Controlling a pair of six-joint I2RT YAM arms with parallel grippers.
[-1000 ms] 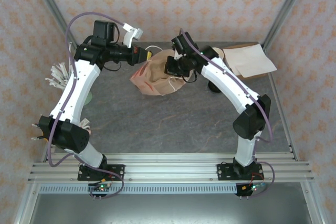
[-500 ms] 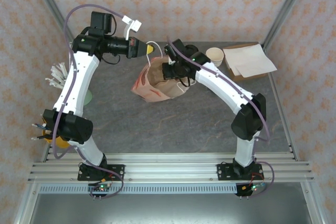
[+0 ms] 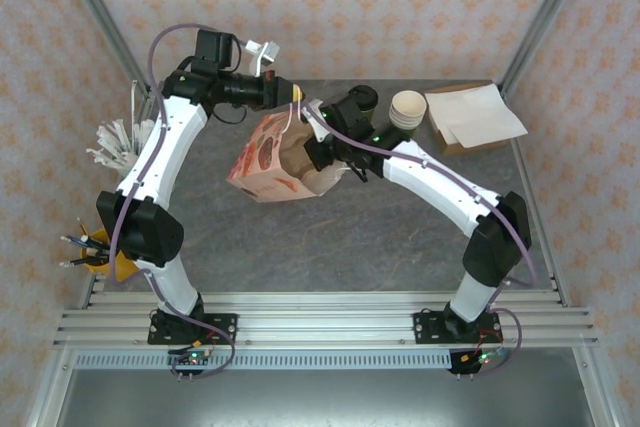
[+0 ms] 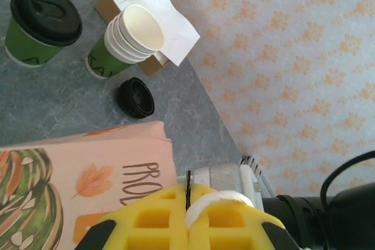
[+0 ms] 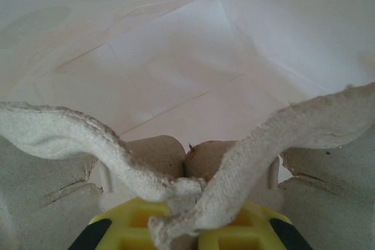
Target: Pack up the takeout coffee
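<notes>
Paper bag is clamped by left gripper, cardboard cup tray inside it by right gripper; coffee stands upright, lidded, upper right of bag, nearer right gripper.

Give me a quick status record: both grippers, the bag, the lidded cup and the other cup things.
left gripper: shut on the white handle of the bag
right gripper: shut on the cardboard cup tray, inside the bag
bag: printed paper, mid-table between the arms
lidded cup: upright on the table, outside the bag, unheld
cup stack: lidless, beside the lidded cup
loose lid: on the table by the stack
</notes>
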